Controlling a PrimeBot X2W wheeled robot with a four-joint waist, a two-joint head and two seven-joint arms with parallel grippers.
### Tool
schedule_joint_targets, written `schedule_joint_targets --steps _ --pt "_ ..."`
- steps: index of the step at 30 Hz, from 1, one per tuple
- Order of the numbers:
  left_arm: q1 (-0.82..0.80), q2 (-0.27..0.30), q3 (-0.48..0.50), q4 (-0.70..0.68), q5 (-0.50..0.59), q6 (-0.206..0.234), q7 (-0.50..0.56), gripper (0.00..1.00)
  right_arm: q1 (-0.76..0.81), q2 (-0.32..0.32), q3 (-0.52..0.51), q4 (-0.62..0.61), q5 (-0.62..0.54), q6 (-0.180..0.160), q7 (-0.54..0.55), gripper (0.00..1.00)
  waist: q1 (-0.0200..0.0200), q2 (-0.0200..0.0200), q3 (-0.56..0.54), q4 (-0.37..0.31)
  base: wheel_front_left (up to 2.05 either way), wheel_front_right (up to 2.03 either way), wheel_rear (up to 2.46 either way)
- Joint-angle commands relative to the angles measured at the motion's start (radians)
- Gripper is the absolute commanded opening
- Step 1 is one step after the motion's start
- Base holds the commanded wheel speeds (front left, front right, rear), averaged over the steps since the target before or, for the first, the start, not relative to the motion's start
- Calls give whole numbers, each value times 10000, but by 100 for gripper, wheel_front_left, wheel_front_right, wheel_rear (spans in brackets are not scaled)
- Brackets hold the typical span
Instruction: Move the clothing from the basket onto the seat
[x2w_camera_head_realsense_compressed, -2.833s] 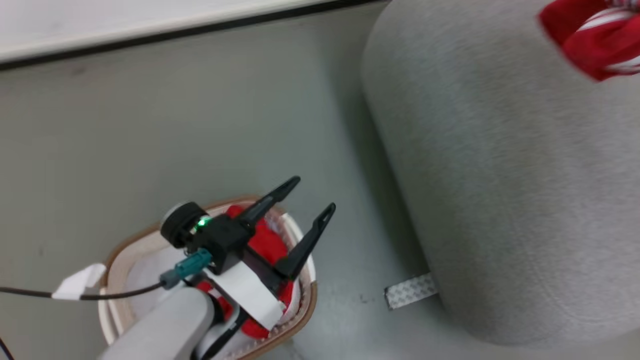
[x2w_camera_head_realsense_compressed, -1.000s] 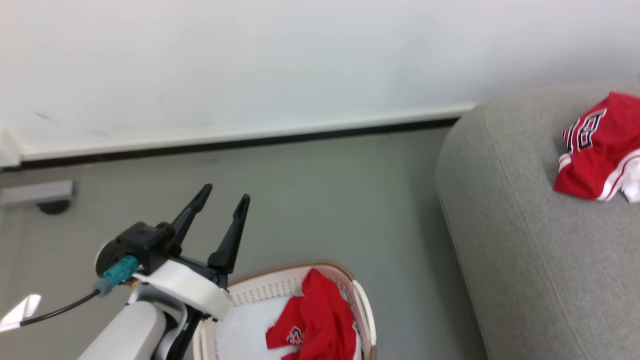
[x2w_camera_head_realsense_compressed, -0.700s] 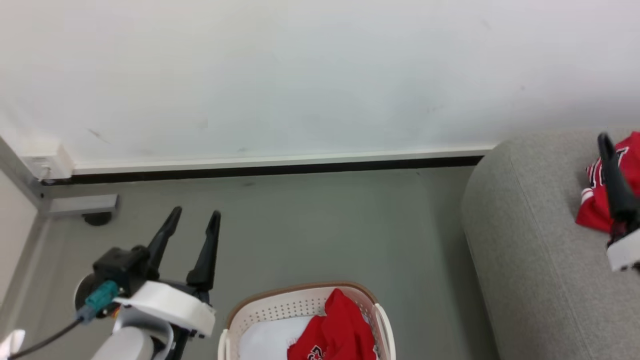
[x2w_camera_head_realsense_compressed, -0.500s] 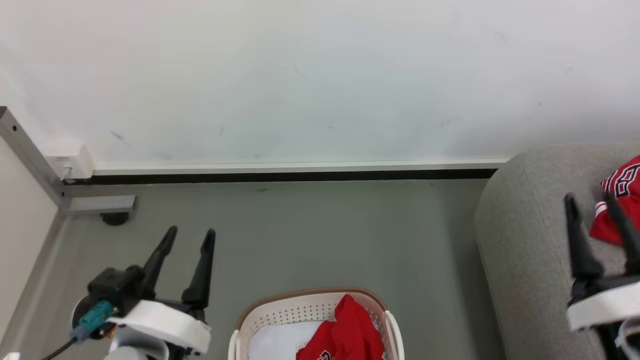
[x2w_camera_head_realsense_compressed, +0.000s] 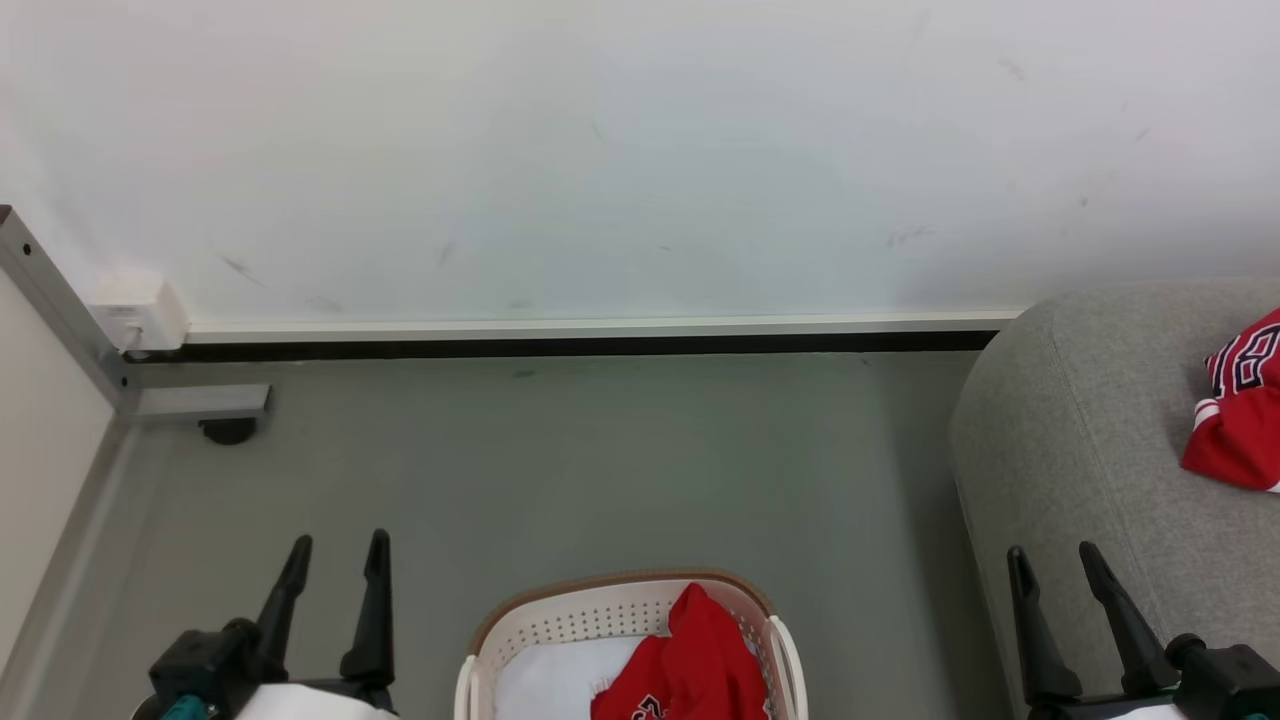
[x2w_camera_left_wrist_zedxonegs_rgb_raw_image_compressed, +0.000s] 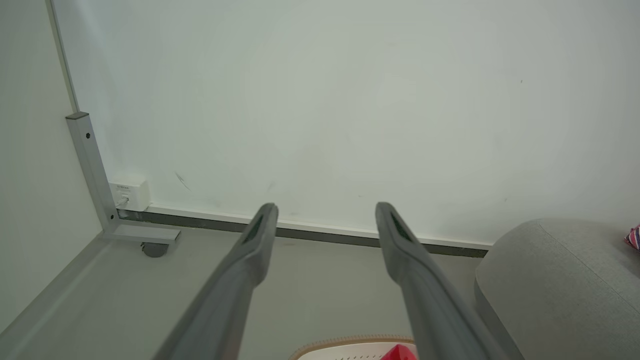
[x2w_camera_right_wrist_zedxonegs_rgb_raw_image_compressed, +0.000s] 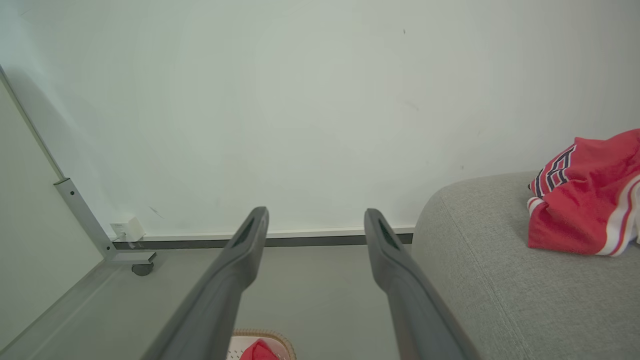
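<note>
Right arm lower, left arm higher than earlier; right tool (x2w_camera_head_realsense_compressed: 1051, 552) now off seat jersey (x2w_camera_head_realsense_compressed: 1235, 420). Head view: left tool (x2w_camera_head_realsense_compressed: 339, 540) and right tool both spread wide, empty, flanking basket (x2w_camera_head_realsense_compressed: 620, 582) on floor (x2w_camera_head_realsense_compressed: 600, 460); red garment (x2w_camera_head_realsense_compressed: 690, 650) heaped inside; seat jersey lies on grey seat (x2w_camera_head_realsense_compressed: 1080, 420). Left wrist view: left tool (x2w_camera_left_wrist_zedxonegs_rgb_raw_image_compressed: 325, 207) splayed, basket (x2w_camera_left_wrist_zedxonegs_rgb_raw_image_compressed: 350, 341) edge below. Right wrist view: right tool (x2w_camera_right_wrist_zedxonegs_rgb_raw_image_compressed: 312, 212) released, seat jersey (x2w_camera_right_wrist_zedxonegs_rgb_raw_image_compressed: 580, 200) resting on seat (x2w_camera_right_wrist_zedxonegs_rgb_raw_image_compressed: 480, 270).

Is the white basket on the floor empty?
Not empty: a red garment lies inside the basket, piled toward its right side.
</note>
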Motion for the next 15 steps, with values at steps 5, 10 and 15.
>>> schedule_joint_targets --steps 5,10,15 --pt "122 -362 446 195 514 -388 -5 100 -114 123 -7 132 -73 -22 -106 100 1 0 49 -126 0 0 0" --pt "-53 -613 780 345 820 -696 -5 100 -328 186 -31 59 -128 -22 -104 100 1 0 68 -200 0 0 0" --pt "-94 -798 978 437 1064 -877 -4 100 -259 279 -42 -35 -84 -22 -107 100 1 0 51 -209 0 0 0"
